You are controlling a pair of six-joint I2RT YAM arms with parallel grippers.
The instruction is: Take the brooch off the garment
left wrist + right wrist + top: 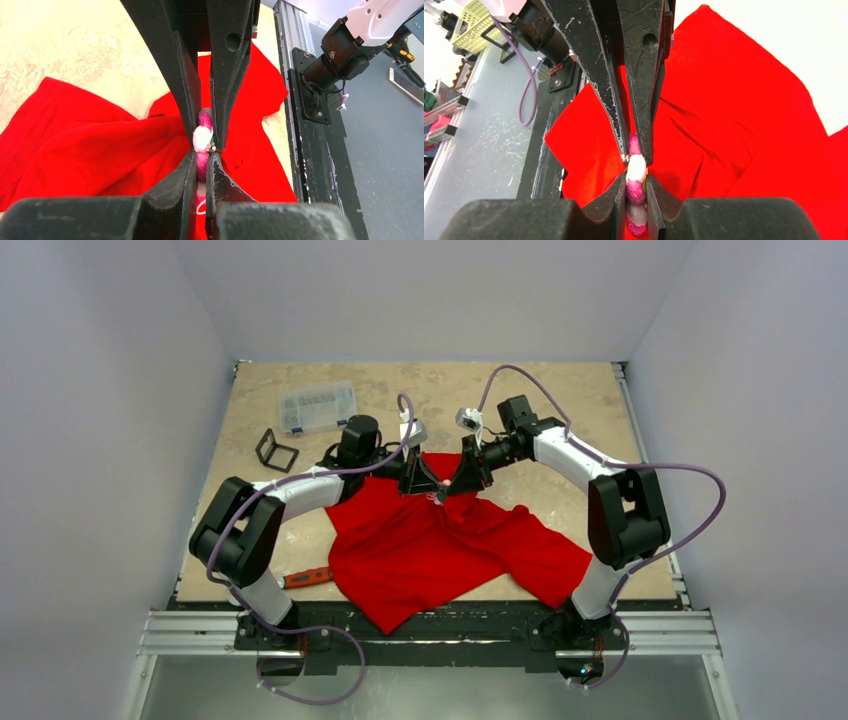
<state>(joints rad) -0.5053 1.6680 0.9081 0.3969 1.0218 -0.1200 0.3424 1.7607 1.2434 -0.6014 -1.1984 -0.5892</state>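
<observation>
Readable text: none in any view.
Garment [430,550]: plain red cloth; small white marks low in the left wrist view, too blurred to read.
Brooch [637,167]: no lettering made out.
Clear box [318,406]: lid and contents too small for any label.
Red-handled tool [307,577]: too small to tell any marking.

brooch [636,167]: pink-white, fluffy, seemingly attached to a lifted fold | garment [430,550]: red, rumpled, spread out
</observation>
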